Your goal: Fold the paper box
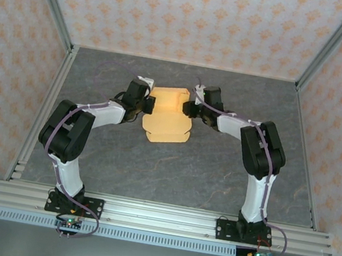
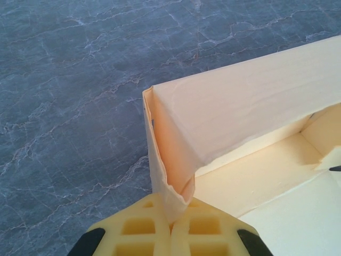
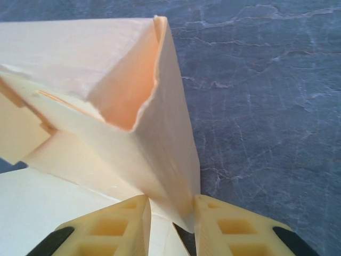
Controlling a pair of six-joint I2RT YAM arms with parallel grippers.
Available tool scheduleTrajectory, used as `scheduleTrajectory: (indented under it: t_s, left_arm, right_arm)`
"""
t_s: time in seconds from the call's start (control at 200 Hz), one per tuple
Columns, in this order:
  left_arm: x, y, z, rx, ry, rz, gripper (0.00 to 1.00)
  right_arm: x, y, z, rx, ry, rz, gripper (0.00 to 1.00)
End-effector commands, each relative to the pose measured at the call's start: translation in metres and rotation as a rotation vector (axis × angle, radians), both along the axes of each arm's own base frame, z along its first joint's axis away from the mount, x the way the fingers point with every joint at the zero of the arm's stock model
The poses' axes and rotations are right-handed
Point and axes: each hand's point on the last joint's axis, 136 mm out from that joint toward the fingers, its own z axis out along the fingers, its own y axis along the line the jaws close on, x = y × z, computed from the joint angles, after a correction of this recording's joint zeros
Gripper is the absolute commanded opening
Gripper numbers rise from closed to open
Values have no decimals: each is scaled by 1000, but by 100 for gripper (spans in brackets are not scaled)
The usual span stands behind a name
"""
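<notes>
Both arms reach forward with elbows raised, wrists turned inward to face each other. The left gripper point(image 2: 170, 226) is pinched tight on a wall of the paper box point(image 1: 170, 126). The right gripper point(image 3: 170, 218) has its fingers parted astride a corner, possibly touching it.

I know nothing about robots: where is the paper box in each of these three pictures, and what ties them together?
Top external: the paper box lies just above the picture's middle.
Left wrist: it fills the right side, with a corner wall pinched in the left gripper.
Right wrist: it is upper left and centre, with a corner between the fingers of the right gripper.
Shared landmark: the grey marbled table.
</notes>
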Motion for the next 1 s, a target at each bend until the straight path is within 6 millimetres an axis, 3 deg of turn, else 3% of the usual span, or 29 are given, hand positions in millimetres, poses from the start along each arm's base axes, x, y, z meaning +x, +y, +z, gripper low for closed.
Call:
scheduleTrajectory:
  t_s: [0.0, 0.555, 0.996]
  left_arm:
    - [0, -6, 9, 2, -2, 1, 0]
    - [1, -7, 6, 10, 14, 14, 0]
    - [0, -11, 9, 5, 10, -5, 0]
  right_arm:
    - [13, -7, 22, -55, -121, -114, 25]
    - [20, -10, 23, -63, -154, -303, 16]
    - [23, 12, 29, -67, -175, -182, 30]
